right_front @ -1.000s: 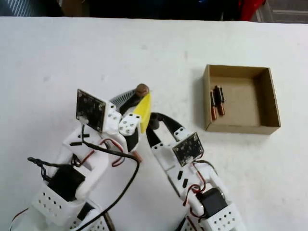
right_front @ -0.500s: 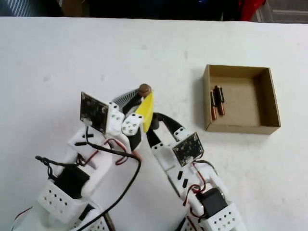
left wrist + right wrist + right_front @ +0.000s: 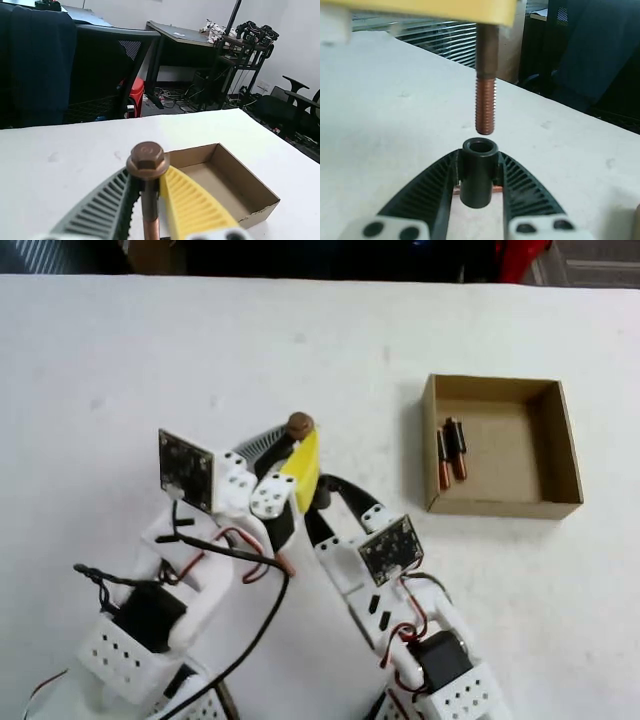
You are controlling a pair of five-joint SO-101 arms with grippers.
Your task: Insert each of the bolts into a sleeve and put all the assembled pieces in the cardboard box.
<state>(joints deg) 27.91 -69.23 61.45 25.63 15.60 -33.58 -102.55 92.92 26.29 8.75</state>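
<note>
My left gripper (image 3: 147, 187) is shut on a copper bolt (image 3: 148, 187), hex head up, between its grey and yellow fingers. In the high view the bolt's head (image 3: 298, 425) shows above the left gripper (image 3: 290, 452). My right gripper (image 3: 479, 176) is shut on a black sleeve (image 3: 479, 172), held upright with its hole facing up. The bolt's threaded tip (image 3: 485, 107) hangs just above the sleeve's opening, a little apart from it. The cardboard box (image 3: 560, 445) stands to the right with two assembled pieces (image 3: 451, 453) lying inside; the box (image 3: 250, 192) also appears beyond the left gripper.
The two arms stand close together at the table's front middle, grippers nearly touching. White table surface (image 3: 150, 350) stretches around them. Chairs and desks fill the room behind the table's far edge.
The left arm has shifted slightly, its wrist camera board swinging a little right and then back left; the bolt head moved slightly right. The right arm has stayed still.
</note>
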